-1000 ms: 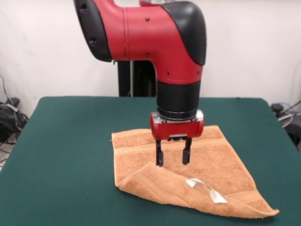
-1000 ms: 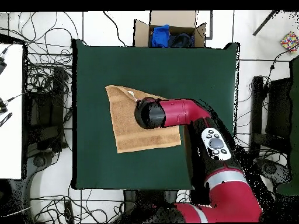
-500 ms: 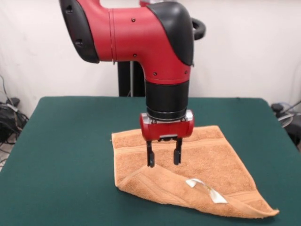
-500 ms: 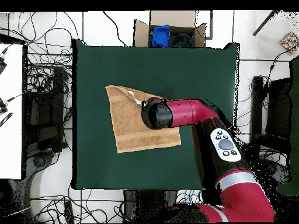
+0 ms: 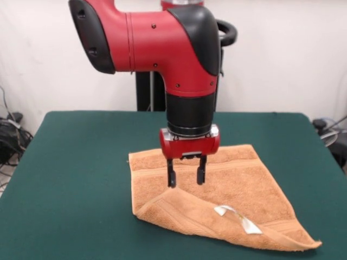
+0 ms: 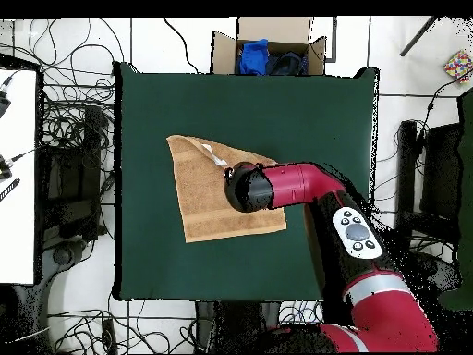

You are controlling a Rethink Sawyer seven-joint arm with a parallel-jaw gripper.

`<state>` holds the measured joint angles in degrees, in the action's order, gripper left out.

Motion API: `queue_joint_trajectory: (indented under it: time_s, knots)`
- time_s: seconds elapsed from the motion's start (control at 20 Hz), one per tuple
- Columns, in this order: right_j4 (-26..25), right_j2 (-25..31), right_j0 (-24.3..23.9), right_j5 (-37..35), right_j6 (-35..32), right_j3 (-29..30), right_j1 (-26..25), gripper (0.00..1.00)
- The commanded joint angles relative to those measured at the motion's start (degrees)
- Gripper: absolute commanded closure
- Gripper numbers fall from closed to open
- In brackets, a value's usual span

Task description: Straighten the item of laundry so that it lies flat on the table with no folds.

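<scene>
Front view, items by size, as I read them from my station.

Table (image 5: 70, 179): green cloth, much wider than the towel. It bears the towel only.

Arm (image 5: 162, 43): red and black, coming down over the towel's middle. In the overhead view it covers part of the towel's right side.

Towel (image 5: 244, 184): orange-tan terry, lying on the table towards the front-view right of centre. The near edge is folded back over the body in a long diagonal flap (image 5: 184, 214), so the job is not done. A white tag (image 5: 234, 215) lies face up on the flap.

Gripper (image 5: 186, 177): pointing straight down, fingers parted, nothing between them. The tips hang just above the flap's upper edge, at its left end.

Handling note, my judgement: I would lower until one finger goes under the flap's edge, pinch a single layer only, then lift and draw it towards the near table edge so the fold opens. Pinching both layers would drag the whole towel.

Containers: a cardboard box (image 6: 224, 48) stands on the floor beyond the table. It holds blue (image 6: 252, 57) and dark cloth items (image 6: 288, 63).
</scene>
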<state>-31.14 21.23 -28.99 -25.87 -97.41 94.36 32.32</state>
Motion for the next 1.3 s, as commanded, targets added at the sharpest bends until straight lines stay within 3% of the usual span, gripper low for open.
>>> queue_joint_trajectory:
  time_s: [0.05, 1.3]
  knots:
    - [-5.0, 4.3, -1.1, -2.0, 8.9, 3.9, -2.1, 0.0]
    - [-11.2, 2.9, -0.5, 4.4, 2.7, 6.4, -5.4, 0.0]
